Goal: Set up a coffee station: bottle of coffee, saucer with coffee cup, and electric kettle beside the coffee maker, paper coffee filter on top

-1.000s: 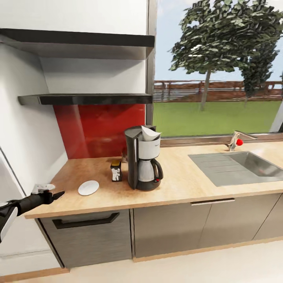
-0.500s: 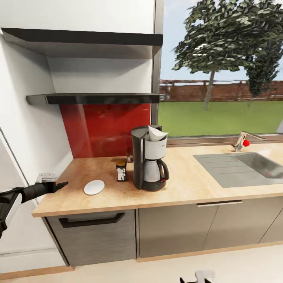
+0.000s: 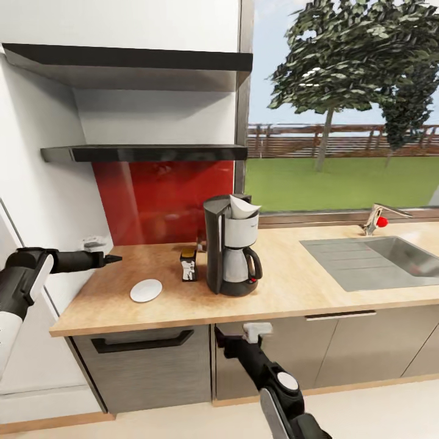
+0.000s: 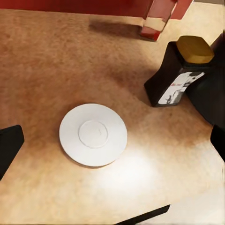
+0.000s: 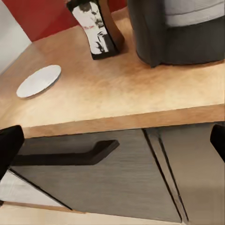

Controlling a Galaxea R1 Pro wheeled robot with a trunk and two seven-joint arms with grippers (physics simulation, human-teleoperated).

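Wood-grain counter runs over dark grey cabinets, steel sink set in well to the right of the coffee maker; red splashback behind, window with lawn and trees beyond. Two dark wall shelves above the splashback — the thin glossy black one is the lower.

Coffee maker stands upright on the counter, carafe handle facing front-right, white paper coffee filter sitting in its top, cone mouth up. Bottle of coffee stands upright just left of the coffee maker, gold lid up, long axis vertical. Saucer lies flat further left of the coffee maker, apart from the bottle.

Left gripper hovers at the counter's left end, pointing toward the coffee maker. Its wrist view looks down on the saucer and bottle, label readable there, with dark fingers at either edge — spread open, holding nothing.

Right gripper sits below the counter's front edge, in front of the cabinets. Its wrist view shows a drawer handle, the bottle's base, fingers wide apart, empty.
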